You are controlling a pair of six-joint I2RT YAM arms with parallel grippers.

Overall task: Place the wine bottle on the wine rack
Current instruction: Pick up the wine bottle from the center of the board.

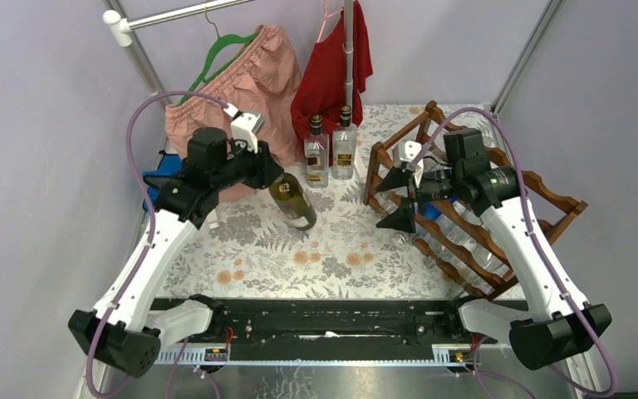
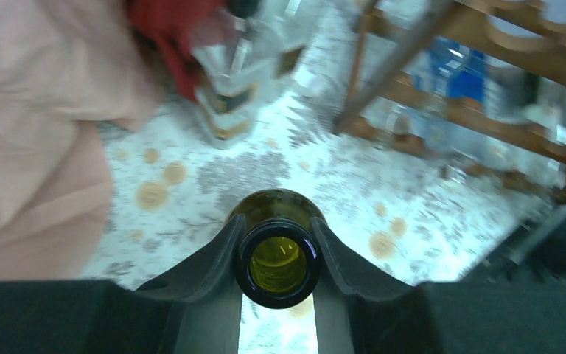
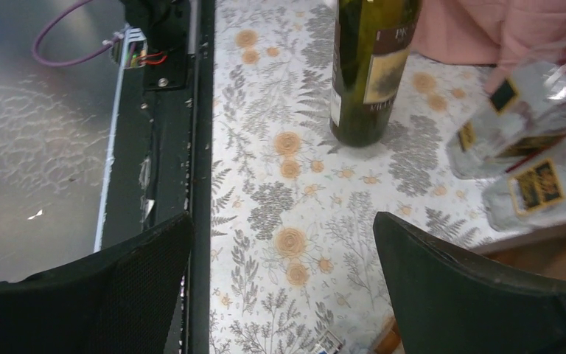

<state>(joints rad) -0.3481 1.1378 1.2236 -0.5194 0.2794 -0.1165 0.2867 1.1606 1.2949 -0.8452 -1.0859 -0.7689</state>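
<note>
A dark green wine bottle (image 1: 293, 202) with its mouth open (image 2: 277, 262) leans at the middle of the floral tablecloth. My left gripper (image 1: 271, 176) (image 2: 277, 240) is shut on its neck just under the lip. I cannot tell whether its base (image 3: 359, 133) touches the cloth. The reddish-brown wine rack (image 1: 498, 208) (image 2: 486, 125) stands at the right. My right gripper (image 1: 402, 198) (image 3: 281, 218) hangs open in front of the rack's left side, above the cloth, with nothing between its fingers.
Two clear square bottles (image 1: 330, 151) (image 3: 519, 129) stand at the back behind the wine bottle. Pink shorts (image 1: 241, 79) and a red garment (image 1: 332, 71) hang from a rail behind them. Clear plastic bottles (image 1: 453, 224) lie in the rack. The black base rail (image 1: 324, 320) runs along the near edge.
</note>
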